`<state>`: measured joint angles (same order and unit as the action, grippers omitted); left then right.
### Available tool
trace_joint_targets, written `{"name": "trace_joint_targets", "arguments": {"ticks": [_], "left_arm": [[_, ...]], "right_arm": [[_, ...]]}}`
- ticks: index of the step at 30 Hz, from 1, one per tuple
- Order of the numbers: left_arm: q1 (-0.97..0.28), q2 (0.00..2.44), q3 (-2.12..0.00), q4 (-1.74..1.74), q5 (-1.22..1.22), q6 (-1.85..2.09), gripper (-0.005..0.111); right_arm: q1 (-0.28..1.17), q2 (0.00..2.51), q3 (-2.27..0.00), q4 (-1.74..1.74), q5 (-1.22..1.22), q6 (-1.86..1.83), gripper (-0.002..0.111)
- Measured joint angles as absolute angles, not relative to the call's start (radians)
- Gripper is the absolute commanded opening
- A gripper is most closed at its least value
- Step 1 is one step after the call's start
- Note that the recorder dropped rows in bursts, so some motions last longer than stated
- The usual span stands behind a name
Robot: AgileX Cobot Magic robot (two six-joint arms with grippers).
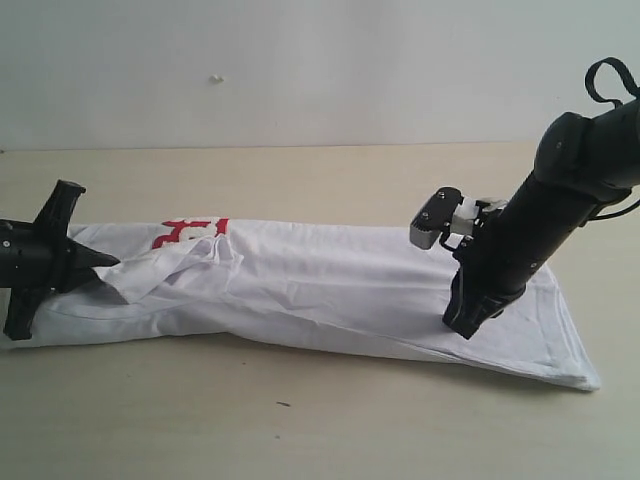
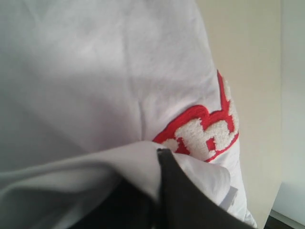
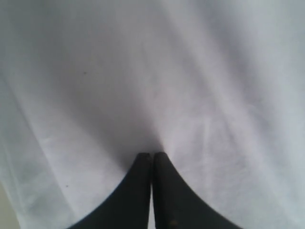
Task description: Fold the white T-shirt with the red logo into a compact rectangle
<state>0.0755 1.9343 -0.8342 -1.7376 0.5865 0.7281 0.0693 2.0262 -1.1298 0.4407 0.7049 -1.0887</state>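
The white T-shirt lies across the table as a long narrow strip. Part of the red logo shows at its far edge near the left end. My left gripper lies low at that left end, shut on a raised fold of the cloth. Up close, a dark finger pokes out of the bunched shirt beside the fuzzy red-outlined lettering. My right gripper points down onto the shirt near its right end. Its fingers are shut, tips together against smooth white cloth.
The light wooden table runs in front of and behind the shirt, with a pale wall at the back. The right arm leans in from the upper right, its wrist camera hanging above the cloth.
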Motion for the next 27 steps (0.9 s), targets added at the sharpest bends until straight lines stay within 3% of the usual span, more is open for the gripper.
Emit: {"name": "trace_joint_targets", "arguments": {"ticks": [18,21,27], "left_arm": [[0.075,1.934,-0.834,-1.727,0.579,0.740,0.003],[0.075,1.934,-0.834,-1.727,0.579,0.757,0.018],[0.075,1.934,-0.834,-1.732,0.581,0.785,0.062]], "right_arm": [[0.069,2.036,-1.134,0.449,0.711,-1.089,0.004],[0.069,2.036,-1.134,0.449,0.711,-1.089,0.004],[0.069,2.036,-1.134,0.449,0.711,-1.089,0.004]]}}
